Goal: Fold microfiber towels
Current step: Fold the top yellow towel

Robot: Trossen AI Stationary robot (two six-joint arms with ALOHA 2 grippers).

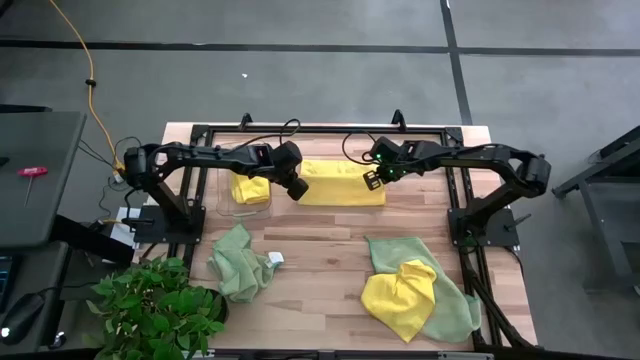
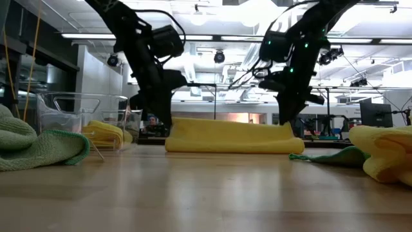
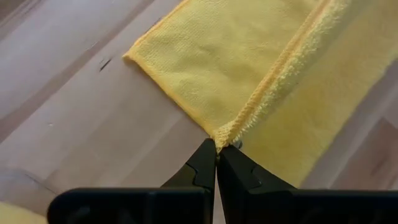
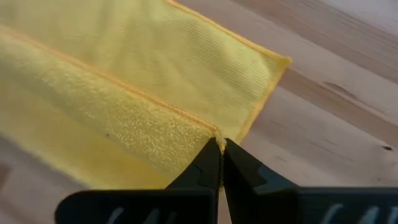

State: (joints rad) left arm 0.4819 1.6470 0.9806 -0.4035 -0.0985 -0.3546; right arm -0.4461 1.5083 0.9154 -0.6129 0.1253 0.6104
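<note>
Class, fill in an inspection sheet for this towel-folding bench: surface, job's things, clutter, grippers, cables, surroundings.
Surface: wooden table, mostly bare in the middle.
Job's things: half-folded yellow towel at the far side; another yellow towel in the clear bin; crumpled green towel; yellow towel on green towel at the near right.
Clutter: small white item beside the green towel.
Grippers: left gripper and right gripper, jaws shut on the half-folded towel's opposite ends.
Cables: yellow cable across the floor.
Surroundings: leafy plant at the near left corner.
</note>
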